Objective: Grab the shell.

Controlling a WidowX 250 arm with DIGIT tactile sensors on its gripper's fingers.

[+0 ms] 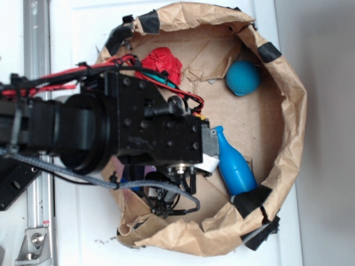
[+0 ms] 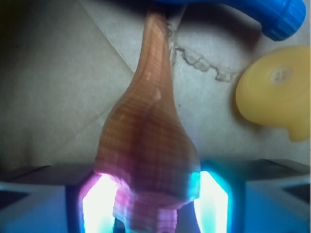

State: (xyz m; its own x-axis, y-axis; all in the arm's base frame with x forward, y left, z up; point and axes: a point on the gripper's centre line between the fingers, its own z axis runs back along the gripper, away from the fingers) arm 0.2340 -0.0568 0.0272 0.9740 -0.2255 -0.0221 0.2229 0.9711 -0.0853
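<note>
In the wrist view the pincer (image 2: pixel 154 206) is closed around the wide end of the shell (image 2: pixel 148 145), with a glowing finger (image 2: pixel 99 206) pressed to each side. The shell's narrow orange-brown tip points away towards the blue bottle (image 2: pixel 233 9), and the yellow duck (image 2: pixel 274 92) lies just to the right on the cardboard floor (image 2: pixel 53 87). From the exterior view the arm (image 1: pixel 127 127) hides the shell, apparently low inside the brown paper ring (image 1: pixel 288 122) on the white bench (image 1: pixel 72 27).
</note>
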